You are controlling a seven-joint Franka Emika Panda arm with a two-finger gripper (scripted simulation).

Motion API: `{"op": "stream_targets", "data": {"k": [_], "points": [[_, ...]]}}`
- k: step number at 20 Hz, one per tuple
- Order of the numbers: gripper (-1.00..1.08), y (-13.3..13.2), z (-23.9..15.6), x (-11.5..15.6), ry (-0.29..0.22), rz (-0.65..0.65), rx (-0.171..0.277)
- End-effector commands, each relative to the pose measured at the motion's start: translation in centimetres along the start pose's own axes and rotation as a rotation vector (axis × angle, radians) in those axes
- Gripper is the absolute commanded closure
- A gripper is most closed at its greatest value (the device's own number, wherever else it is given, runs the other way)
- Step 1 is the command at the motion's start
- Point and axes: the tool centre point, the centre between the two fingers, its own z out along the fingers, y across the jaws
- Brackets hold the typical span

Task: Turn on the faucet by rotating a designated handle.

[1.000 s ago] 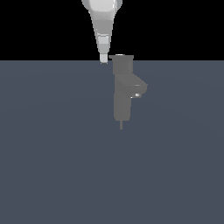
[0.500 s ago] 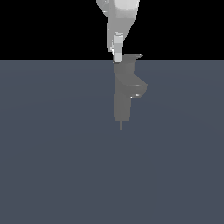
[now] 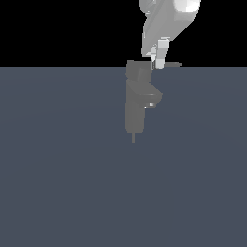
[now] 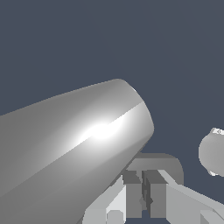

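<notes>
Gripper (image 3: 158, 61) sits against the handle (image 3: 169, 64) atop the faucet (image 3: 137, 99), which stands mid-table; fingers look nearly closed and empty. Judgement: a steady sideways push near the lever tip should avoid slipping off.

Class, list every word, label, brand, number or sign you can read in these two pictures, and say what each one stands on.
None: no readable text in either view.
The faucet, its handle, the gripper and the floor are all plain and unmarked.
</notes>
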Motion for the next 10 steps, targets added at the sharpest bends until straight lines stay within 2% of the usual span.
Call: {"op": "stream_targets", "data": {"k": [1, 10], "points": [[1.08, 0.1, 0.0, 0.0, 0.002, 0.0, 0.0], [1.08, -1.5, -0.1, 2.1, 0.002, 0.006, 0.003]]}}
